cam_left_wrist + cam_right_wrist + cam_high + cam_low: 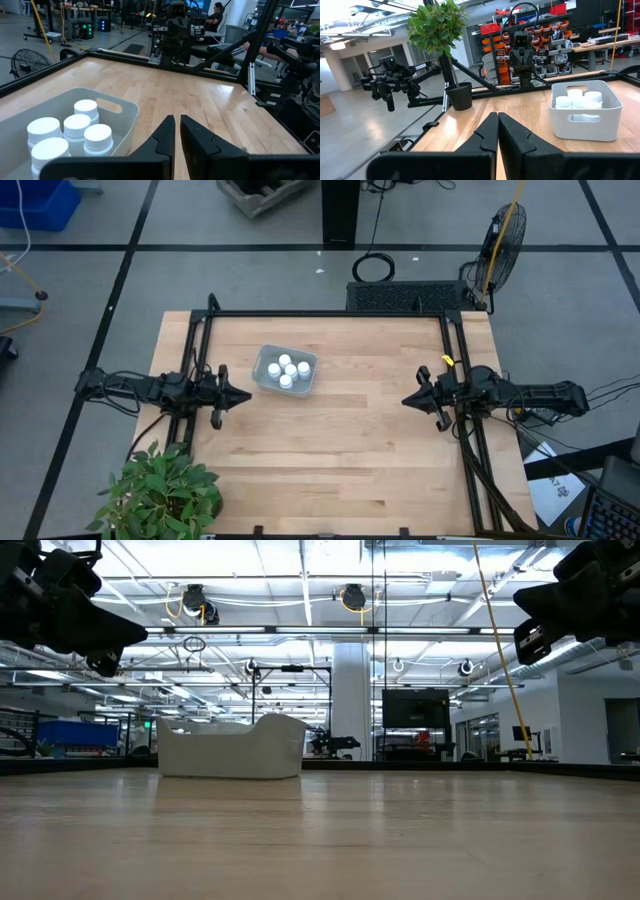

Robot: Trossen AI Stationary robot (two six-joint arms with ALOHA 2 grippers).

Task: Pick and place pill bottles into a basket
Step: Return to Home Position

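Note:
The pale grey-blue basket [285, 371] stands on the table toward the far left. Several white pill bottles [287, 369] stand upright inside it; they also show in the left wrist view [70, 131] and the right wrist view [579, 98]. My left gripper [246, 395] is shut and empty, above the table's left side, just near-left of the basket. My right gripper [407, 401] is shut and empty, above the table's right side. In the low view the basket [231, 748] rests flat on the wood and both grippers hang well above it.
A potted plant [160, 490] stands at the table's near left corner. A black frame [330, 313] runs along the far, left and right edges. A fan [503, 235] stands on the floor beyond the far right corner. A person [216, 12] sits in the room beyond.

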